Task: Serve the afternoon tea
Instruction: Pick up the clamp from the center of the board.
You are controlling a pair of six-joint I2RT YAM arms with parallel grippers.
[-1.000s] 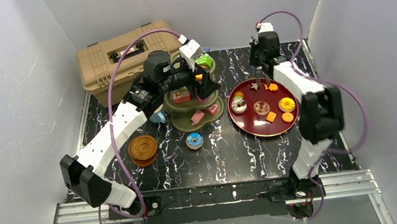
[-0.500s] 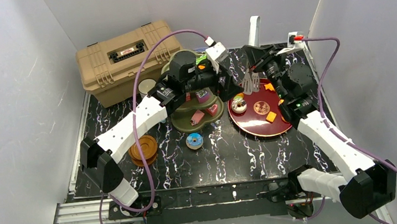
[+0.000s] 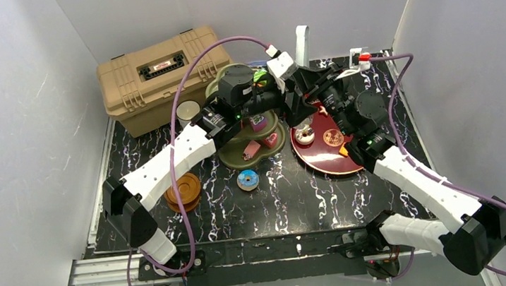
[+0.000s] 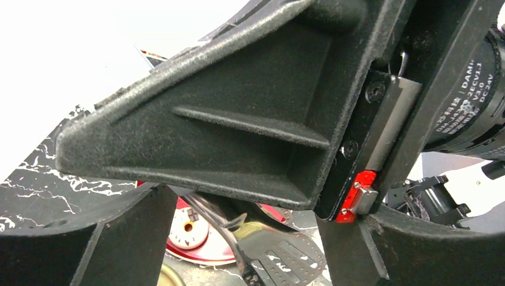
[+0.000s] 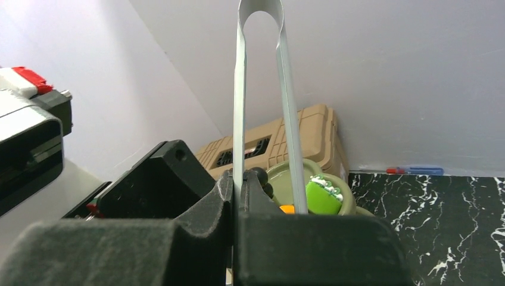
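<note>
Silver tongs (image 3: 302,42) stand upright over the red plate (image 3: 323,158). My right gripper (image 3: 315,83) is shut on one arm of the tongs (image 5: 240,89), and the other arm stands free. My left gripper (image 3: 296,110) is open close beside it. In the left wrist view the tongs' slotted ends (image 4: 298,256) and a white cake (image 4: 187,226) show between the open fingers (image 4: 89,244). The olive stand (image 3: 234,157) carries pink cakes (image 3: 252,149). Its top tier (image 5: 292,179) holds a green cake (image 5: 324,193).
A tan toolbox (image 3: 157,71) stands at the back left with a white mug (image 3: 188,112) in front of it. Brown saucers (image 3: 183,191) are stacked at the left. A blue donut (image 3: 248,180) lies on the table in front of the stand.
The right arm lifted the tongs off the red plate and swung them left, upright. The left gripper moved right from the stand to meet them, and its jaws narrowed slightly.
</note>
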